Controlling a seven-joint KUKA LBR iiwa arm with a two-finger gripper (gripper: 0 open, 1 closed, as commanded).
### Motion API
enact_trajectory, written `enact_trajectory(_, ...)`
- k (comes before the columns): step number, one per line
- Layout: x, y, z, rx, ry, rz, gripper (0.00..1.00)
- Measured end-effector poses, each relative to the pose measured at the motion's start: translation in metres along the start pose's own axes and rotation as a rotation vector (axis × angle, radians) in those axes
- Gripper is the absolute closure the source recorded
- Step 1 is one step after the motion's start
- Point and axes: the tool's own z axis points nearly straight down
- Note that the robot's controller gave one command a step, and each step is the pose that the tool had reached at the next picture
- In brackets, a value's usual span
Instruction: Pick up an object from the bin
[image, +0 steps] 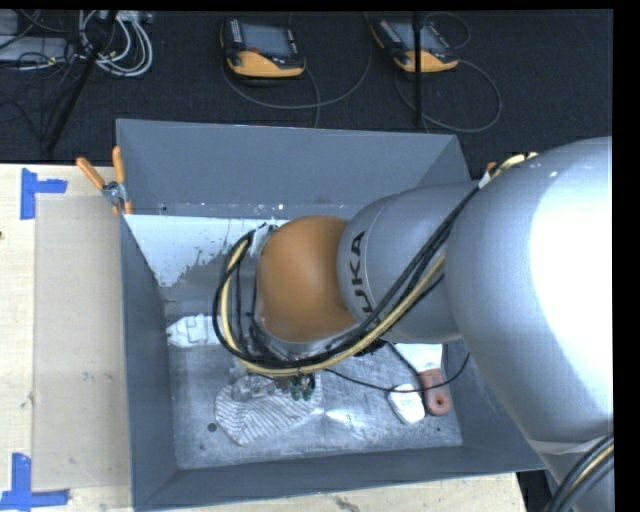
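Claw: down low at the front middle of the bin, tucked under the orange wrist cover; open or shut, cannot tell.
Cloth: grey and white, stripy, crumpled, right under the claw.
White lump: left of the arm.
Small white thing: right of the cloth, just beside a pink-brown piece with a hole.
Bin: grey metal.

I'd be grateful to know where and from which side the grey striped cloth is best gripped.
Probably a raised fold near the middle of the cloth, coming straight down from above: it lies crumpled on the bin floor, so its flat edges offer little to pinch.
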Motion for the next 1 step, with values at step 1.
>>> enact_trajectory(1, -0.0211, 0.0178, -0.1627, 0.002, -0.014, -0.071, 1.00)
